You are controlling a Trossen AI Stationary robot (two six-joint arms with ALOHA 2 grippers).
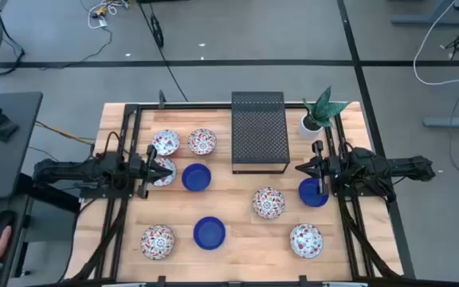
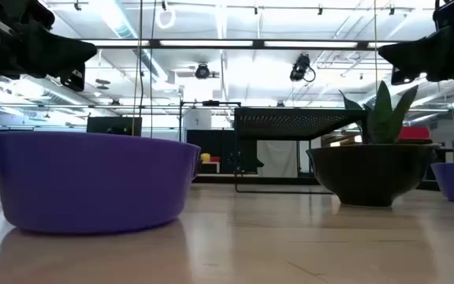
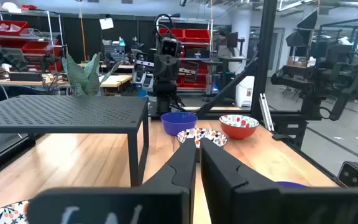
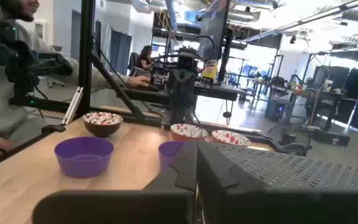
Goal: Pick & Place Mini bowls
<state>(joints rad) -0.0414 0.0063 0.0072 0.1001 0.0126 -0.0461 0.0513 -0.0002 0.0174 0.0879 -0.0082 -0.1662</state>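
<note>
High view: I count nine mini bowls on the desk (image 1: 229,251). Patterned ones sit at 11 o'clock (image 1: 166,143) and just beside it (image 1: 202,142), one under the left pincer (image 1: 159,171), one near centre at 4 o'clock (image 1: 268,202), one at 7 o'clock (image 1: 158,241) and one at 5 o'clock (image 1: 306,241). Blue ones sit at 9 o'clock of centre (image 1: 197,177), at 6 o'clock (image 1: 209,233), and at 3 o'clock (image 1: 312,194), partly under the right pincer (image 1: 301,168). The black perforated rack (image 1: 258,131) stands at 12 o'clock, the potted plant (image 1: 317,115) at 1 o'clock. Both pincers are clenched and grasp nothing.

Low view: a blue bowl (image 2: 93,180) fills the near left, a dark-looking bowl (image 2: 371,173) stands right of centre with the plant's leaves behind it.

Left wrist view: my left pincer's fingers (image 3: 222,168) are pressed together above the desk; ahead lie a patterned bowl (image 3: 202,136), a blue one (image 3: 178,121) and another patterned one (image 3: 238,126).

Right wrist view: the right pincer's fingers (image 4: 219,171) meet; a blue bowl (image 4: 84,155) and a patterned bowl (image 4: 102,122) lie ahead. A person's sleeve (image 4: 17,93) shows beyond the desk edge.
</note>
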